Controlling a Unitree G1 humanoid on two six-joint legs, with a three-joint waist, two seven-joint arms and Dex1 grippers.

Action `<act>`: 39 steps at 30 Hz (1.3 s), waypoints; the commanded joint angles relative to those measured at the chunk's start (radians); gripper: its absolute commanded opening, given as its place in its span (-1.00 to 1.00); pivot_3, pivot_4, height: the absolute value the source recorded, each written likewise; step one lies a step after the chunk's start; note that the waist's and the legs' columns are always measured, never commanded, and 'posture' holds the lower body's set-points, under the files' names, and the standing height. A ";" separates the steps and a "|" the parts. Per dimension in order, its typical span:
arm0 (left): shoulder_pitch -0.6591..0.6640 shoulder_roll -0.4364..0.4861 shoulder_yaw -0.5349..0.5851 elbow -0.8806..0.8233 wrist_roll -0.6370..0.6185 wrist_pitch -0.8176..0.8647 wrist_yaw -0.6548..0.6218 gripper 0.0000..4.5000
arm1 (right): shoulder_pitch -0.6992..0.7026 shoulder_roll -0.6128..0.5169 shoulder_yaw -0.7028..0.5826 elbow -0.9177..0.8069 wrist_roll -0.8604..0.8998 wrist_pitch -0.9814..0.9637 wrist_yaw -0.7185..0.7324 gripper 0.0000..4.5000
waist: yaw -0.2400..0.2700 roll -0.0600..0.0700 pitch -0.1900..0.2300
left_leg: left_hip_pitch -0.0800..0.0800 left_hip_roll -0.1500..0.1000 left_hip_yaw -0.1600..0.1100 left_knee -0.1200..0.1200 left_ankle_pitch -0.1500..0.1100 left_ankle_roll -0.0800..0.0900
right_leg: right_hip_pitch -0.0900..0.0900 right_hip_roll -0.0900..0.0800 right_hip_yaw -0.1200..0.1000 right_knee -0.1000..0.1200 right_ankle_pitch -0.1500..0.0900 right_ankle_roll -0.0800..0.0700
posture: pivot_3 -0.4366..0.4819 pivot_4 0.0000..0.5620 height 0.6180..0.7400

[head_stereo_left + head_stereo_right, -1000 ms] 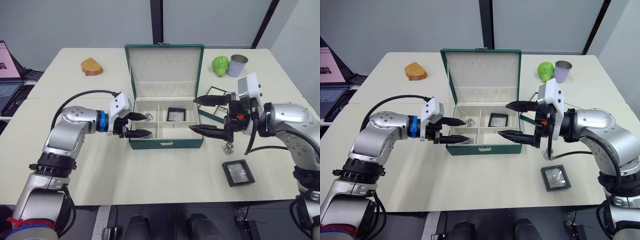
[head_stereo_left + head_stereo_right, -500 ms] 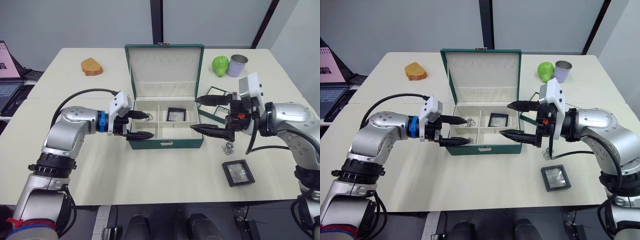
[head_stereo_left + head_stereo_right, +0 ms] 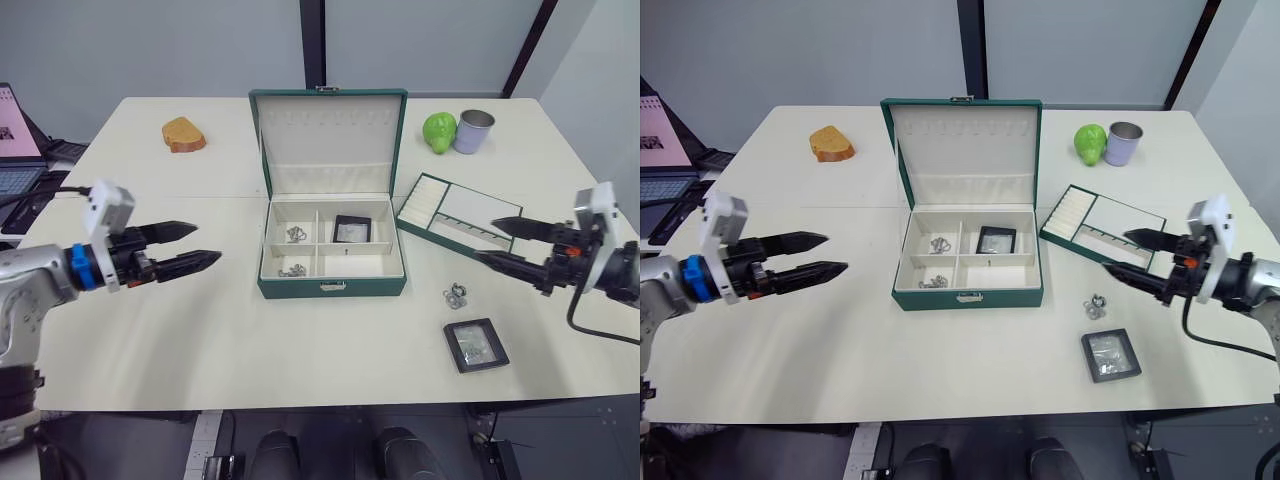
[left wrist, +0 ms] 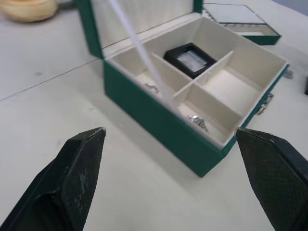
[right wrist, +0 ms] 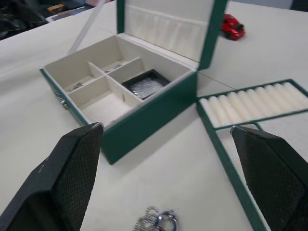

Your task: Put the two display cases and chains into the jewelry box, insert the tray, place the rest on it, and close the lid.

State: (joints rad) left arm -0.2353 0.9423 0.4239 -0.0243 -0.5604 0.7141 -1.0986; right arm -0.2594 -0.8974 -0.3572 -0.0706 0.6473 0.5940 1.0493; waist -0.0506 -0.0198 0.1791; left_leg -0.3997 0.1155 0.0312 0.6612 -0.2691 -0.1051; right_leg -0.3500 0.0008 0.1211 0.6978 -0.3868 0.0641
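Jewelry box (image 3: pixel 332 285) sits mid-table, dark green outside, cream lining, four compartments, small metal clasp at the front wall. Lid (image 3: pixel 330 135) stands open and upright at the back, cream inside, with a row of small hooks near its top edge.

One display case (image 3: pixel 352 229) lies in the back right compartment: black frame, clear window, pale contents. Chains (image 3: pixel 296 234) in the back left compartment and more chain (image 3: pixel 292 270) in the front left; front right compartment holds nothing I can make out. Second display case (image 3: pixel 476 345) lies flat on the table toward the front right, well apart from the box.

Tray (image 3: pixel 456 211) rests on the table just right of the box, angled, green rim, ribbed ring-roll section at its left end, flat sections beyond. Silvery rings (image 3: pixel 456 295) cluster on the table between tray and the loose case.

Left gripper (image 3: pixel 185 248) hovers over the left part of the table, fingers spread, holding nothing. Right gripper (image 3: pixel 510 245) hovers by the tray's right end, fingers likewise apart and empty.

Far edge: bread-like piece (image 3: pixel 183 133) at left, green pear-like object (image 3: pixel 439 132) and grey cup (image 3: pixel 473 131) at right. Laptop (image 3: pixel 15 135) beyond the left edge.

Right wrist view catches a small red toy car (image 5: pixel 233 26) behind the lid. Left wrist view gives the divider cross and the chain in the front compartment more plainly. No readable writing.
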 commanded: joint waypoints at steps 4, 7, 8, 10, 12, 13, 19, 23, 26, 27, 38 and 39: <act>0.165 -0.092 0.124 -0.031 0.055 -0.102 0.173 0.99 | 0.085 0.065 -0.077 0.154 -0.083 -0.155 -0.072 1.00 | 0.000 0.000 0.000 | 0.000 0.000 0.001 0.000 0.000 0.000 | 0.000 0.000 0.000 0.000 0.000 0.000 | -0.05 -0.47 1.00; 0.211 -0.153 0.142 -0.022 0.097 -0.184 0.259 0.99 | 0.106 0.103 -0.079 0.216 -0.129 -0.232 -0.109 1.00 | 0.000 0.000 0.000 | 0.000 0.000 0.001 0.000 0.000 0.000 | 0.001 0.000 0.001 0.000 0.000 0.000 | -0.05 -0.47 1.00; 0.218 -0.178 0.147 -0.012 0.112 -0.215 0.296 0.99 | 0.108 0.122 -0.087 0.240 -0.133 -0.254 -0.125 1.00 | 0.001 0.000 0.000 | 0.000 0.000 0.001 0.000 0.000 0.000 | 0.001 0.000 0.001 0.000 0.000 0.000 | -0.05 -0.47 1.00; 0.220 -0.221 0.153 0.012 0.138 -0.272 0.365 0.99 | 0.111 0.151 -0.097 0.279 -0.144 -0.297 -0.153 1.00 | 0.002 0.000 0.000 | 0.000 0.000 0.001 0.000 0.000 0.000 | 0.002 0.000 0.001 0.000 0.000 0.000 | -0.05 -0.47 1.00; 0.233 -0.259 0.146 0.025 0.163 -0.324 0.414 0.99 | 0.116 0.183 -0.102 0.326 -0.165 -0.361 -0.178 1.00 | 0.002 0.000 0.000 | 0.000 0.000 0.001 0.000 0.000 0.000 | 0.002 0.000 0.001 0.000 0.000 0.000 | -0.05 -0.47 1.00; 0.236 -0.280 0.144 0.032 0.174 -0.347 0.443 0.99 | 0.116 0.199 -0.107 0.345 -0.169 -0.386 -0.192 1.00 | 0.002 0.000 0.000 | 0.000 0.000 0.001 0.000 0.000 0.000 | 0.002 0.000 0.001 0.000 0.000 0.000 | -0.05 -0.47 1.00; 0.236 -0.374 0.122 0.046 0.201 -0.424 0.551 0.99 | 0.102 0.249 -0.092 0.432 -0.232 -0.534 -0.264 1.00 | 0.002 0.000 0.000 | 0.001 0.000 0.002 0.000 0.000 0.000 | 0.002 0.000 0.001 0.000 0.000 0.000 | -0.05 -0.47 1.00; 0.230 -0.387 0.111 0.059 0.205 -0.441 0.576 0.99 | 0.097 0.256 -0.087 0.446 -0.235 -0.558 -0.273 1.00 | 0.001 0.000 0.000 | 0.001 0.000 0.002 0.000 0.000 0.000 | 0.003 0.000 0.002 0.000 0.000 0.000 | -0.05 -0.47 1.00; 0.230 -0.388 0.098 0.064 0.208 -0.449 0.580 0.99 | 0.094 0.256 -0.086 0.457 -0.236 -0.569 -0.276 1.00 | 0.001 0.000 -0.001 | 0.002 0.000 0.002 0.000 0.000 -0.001 | 0.004 0.000 0.001 0.000 0.000 0.000 | -0.05 -0.47 1.00; 0.229 -0.387 0.094 0.065 0.209 -0.448 0.580 0.99 | 0.092 0.256 -0.086 0.462 -0.237 -0.573 -0.277 1.00 | 0.001 0.000 -0.001 | 0.002 0.000 0.002 0.000 0.000 -0.001 | 0.004 0.000 0.001 0.000 0.000 0.000 | -0.05 -0.47 1.00; 0.224 -0.376 0.075 0.077 0.209 -0.449 0.573 0.99 | 0.093 0.256 -0.080 0.461 -0.233 -0.575 -0.276 1.00 | 0.001 0.000 -0.001 | 0.003 0.000 0.002 0.000 0.000 -0.001 | 0.006 0.000 0.001 0.000 0.000 0.000 | -0.05 -0.47 1.00; 0.224 -0.376 0.076 0.077 0.207 -0.448 0.573 0.99 | 0.094 0.256 -0.080 0.459 -0.232 -0.575 -0.275 1.00 | 0.001 0.000 -0.001 | 0.003 0.000 0.002 0.000 0.000 -0.001 | 0.006 0.000 0.001 0.000 0.000 0.000 | -0.05 -0.47 1.00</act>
State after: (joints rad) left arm -0.0078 0.5504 0.5031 0.0681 -0.3519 0.2776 -0.5255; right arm -0.1655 -0.6366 -0.4190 0.4014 0.4072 0.0349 0.7764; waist -0.0493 -0.0196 0.1784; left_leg -0.3966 0.1154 0.0327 0.6612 -0.2689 -0.1056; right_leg -0.3440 0.0003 0.1218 0.6976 -0.3867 0.0642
